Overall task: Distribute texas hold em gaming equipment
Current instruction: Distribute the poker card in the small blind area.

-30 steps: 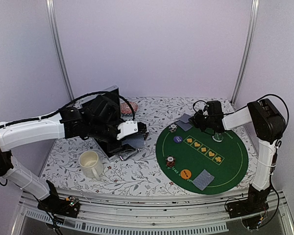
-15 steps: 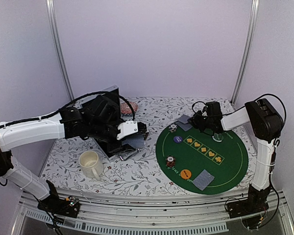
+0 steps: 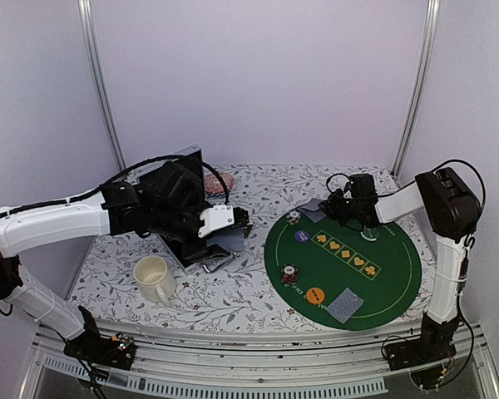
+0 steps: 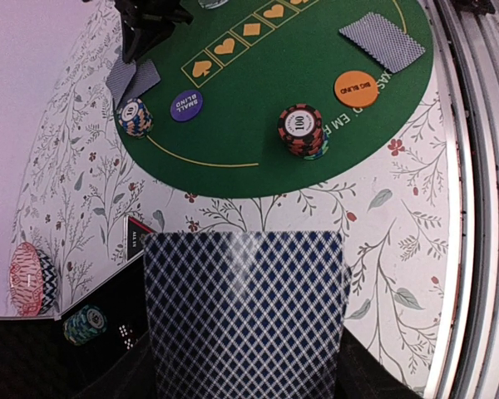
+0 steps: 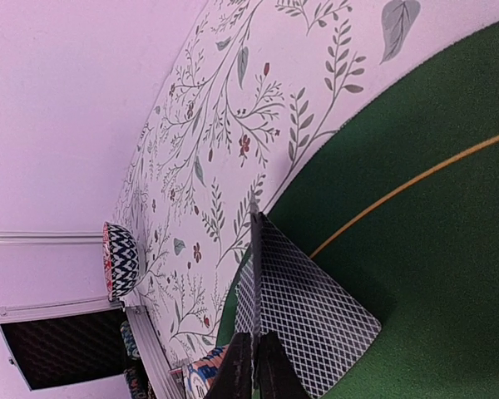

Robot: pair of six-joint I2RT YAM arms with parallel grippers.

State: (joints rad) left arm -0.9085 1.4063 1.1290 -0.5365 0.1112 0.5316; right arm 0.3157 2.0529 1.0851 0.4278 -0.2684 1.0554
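My left gripper (image 3: 235, 229) is part open around a blue-backed playing card (image 4: 245, 299) and holds it above the floral table, left of the green mat (image 3: 382, 274). My right gripper (image 5: 254, 339) is shut on a card (image 5: 254, 266) held on edge over two cards (image 5: 316, 324) lying at the mat's far left edge. On the mat are a red chip stack (image 4: 301, 129), a second chip stack (image 4: 135, 116), a purple disc (image 4: 185, 105), an orange disc (image 4: 356, 87) and near-side cards (image 4: 382, 40). A black-red triangle marker (image 4: 137, 238) lies by the black case.
A black case (image 3: 187, 241) under my left gripper holds a teal chip stack (image 4: 86, 324). A cream mug (image 3: 154, 278) stands at the front left. A pink striped round object (image 3: 214, 183) sits at the back. Walls enclose the table's back and sides.
My right gripper has shifted slightly with its card at the mat's far left edge. The left arm has not moved.
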